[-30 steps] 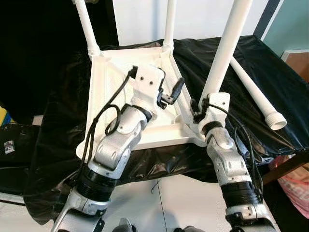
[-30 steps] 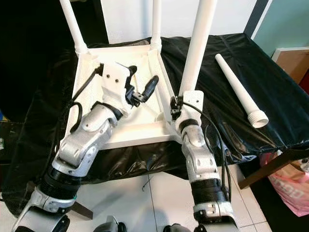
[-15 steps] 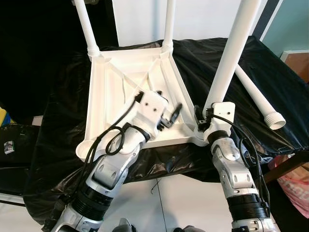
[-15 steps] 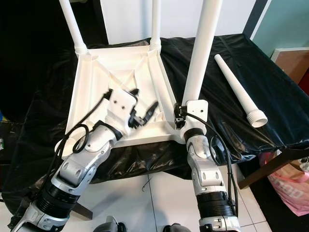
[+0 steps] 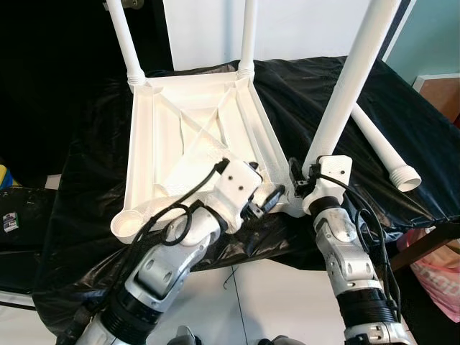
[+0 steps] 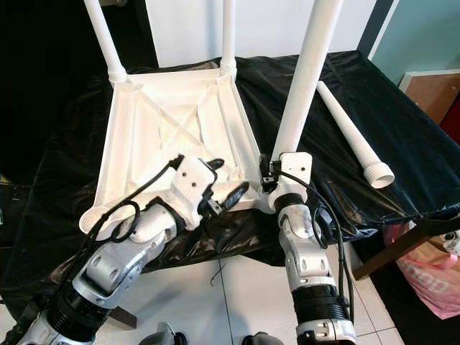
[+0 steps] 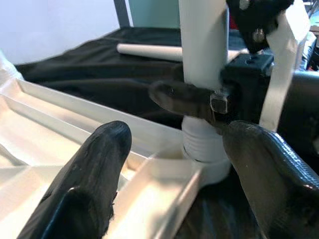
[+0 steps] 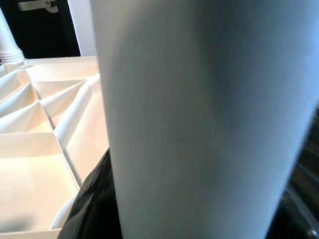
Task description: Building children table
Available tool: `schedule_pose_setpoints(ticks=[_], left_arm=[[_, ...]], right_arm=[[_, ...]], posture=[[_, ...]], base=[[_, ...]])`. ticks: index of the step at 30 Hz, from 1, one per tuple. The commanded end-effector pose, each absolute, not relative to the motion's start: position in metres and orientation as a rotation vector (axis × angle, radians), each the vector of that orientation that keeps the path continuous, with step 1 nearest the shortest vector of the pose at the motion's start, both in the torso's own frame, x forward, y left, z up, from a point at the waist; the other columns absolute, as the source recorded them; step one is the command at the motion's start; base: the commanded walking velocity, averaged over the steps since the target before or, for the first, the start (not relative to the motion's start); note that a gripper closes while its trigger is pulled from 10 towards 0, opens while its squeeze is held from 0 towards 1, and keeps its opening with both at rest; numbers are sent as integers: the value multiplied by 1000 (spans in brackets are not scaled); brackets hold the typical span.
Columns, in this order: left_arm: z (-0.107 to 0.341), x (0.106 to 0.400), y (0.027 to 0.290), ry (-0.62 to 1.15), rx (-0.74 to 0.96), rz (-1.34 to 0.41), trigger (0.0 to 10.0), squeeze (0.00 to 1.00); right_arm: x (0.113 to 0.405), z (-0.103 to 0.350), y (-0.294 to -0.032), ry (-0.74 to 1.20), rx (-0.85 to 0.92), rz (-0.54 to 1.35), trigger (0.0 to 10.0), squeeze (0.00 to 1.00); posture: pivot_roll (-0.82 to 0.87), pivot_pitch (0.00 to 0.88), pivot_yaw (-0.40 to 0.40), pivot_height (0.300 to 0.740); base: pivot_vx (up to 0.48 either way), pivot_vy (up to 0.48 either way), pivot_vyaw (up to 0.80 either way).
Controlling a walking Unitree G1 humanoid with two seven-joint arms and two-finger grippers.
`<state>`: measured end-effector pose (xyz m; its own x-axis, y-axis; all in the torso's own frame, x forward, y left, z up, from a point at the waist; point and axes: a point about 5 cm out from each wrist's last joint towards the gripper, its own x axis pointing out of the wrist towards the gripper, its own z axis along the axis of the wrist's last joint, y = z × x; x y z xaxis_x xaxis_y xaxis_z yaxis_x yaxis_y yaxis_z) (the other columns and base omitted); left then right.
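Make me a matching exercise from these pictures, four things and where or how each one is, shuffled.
1. tabletop
2. loose leg
3. right gripper
4. left gripper

A. lying on the black cloth
B. shut on the near right leg
C. upside down, ribs up
D. open, by the near edge

Pairs: 1-C, 2-A, 3-B, 4-D

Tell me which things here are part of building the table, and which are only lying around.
Part of the job:
- upturned white tabletop
- leg held by the right claw
- two far legs already standing in their corners
- loose leg on the black cloth
- left claw, open

Lying around:
- pink bag
- wooden piece
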<state>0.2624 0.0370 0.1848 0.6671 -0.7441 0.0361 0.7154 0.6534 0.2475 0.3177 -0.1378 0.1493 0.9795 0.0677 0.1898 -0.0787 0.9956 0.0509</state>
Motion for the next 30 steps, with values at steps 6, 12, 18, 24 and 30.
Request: schedule_pose_setpoints(ticks=[6, 12, 18, 24, 30], left_arm=[[178, 249, 30, -87, 252, -1042, 10000, 0], [178, 246, 31, -75, 254, -1044, 10000, 0], [178, 245, 32, -69, 254, -1040, 10000, 0], [178, 246, 35, -65, 248, -1025, 10000, 0], [180, 247, 35, -64, 250, -1018, 10000, 0]], right_arm=[[321, 128, -139, -93, 101, 72, 10000, 0], [317, 121, -136, -97, 101, 114, 10000, 0], [306, 113, -132, -127, 65, 180, 10000, 0], [300, 106, -134, -144, 8, 210, 10000, 0], [299, 99, -134, -148, -19, 237, 10000, 0]], posture=[[67, 118, -47, 740], [72, 118, -50, 740], [73, 118, -45, 740], [69, 117, -40, 740], [73, 114, -41, 740]], base=[[0, 0, 0], [0, 0, 0], [0, 0, 0], [0, 0, 0], [0, 0, 0]])
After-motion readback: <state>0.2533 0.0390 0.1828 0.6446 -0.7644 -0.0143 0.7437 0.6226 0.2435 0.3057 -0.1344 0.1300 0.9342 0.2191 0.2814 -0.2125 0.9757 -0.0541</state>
